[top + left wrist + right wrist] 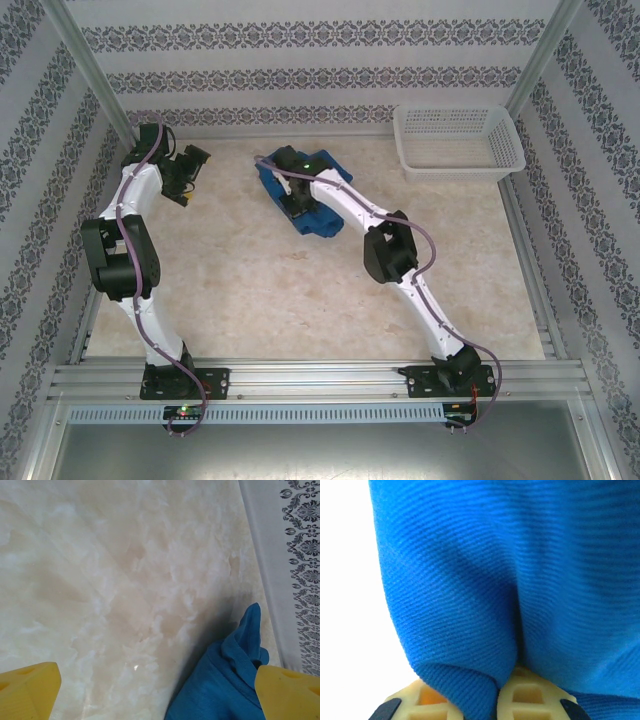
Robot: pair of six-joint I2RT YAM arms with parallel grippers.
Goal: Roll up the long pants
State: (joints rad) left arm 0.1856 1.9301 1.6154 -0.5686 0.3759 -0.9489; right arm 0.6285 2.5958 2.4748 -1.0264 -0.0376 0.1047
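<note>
The left gripper (188,168) is held wide apart at far left, its yellow fingertips (30,690) over the marbled table (300,320). At mid-far, the long pants (322,220), finely ribbed royal-blue fabric, are bunched compactly. A fold is pinched by the right gripper (497,697) on its bent arm. A white mesh basket (458,140) is set far right.

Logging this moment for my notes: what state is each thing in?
long pants: bunched into a compact bundle
right gripper: shut on a fold of the long pants
left gripper: open, holding nothing
white mesh basket: upright, empty
</note>
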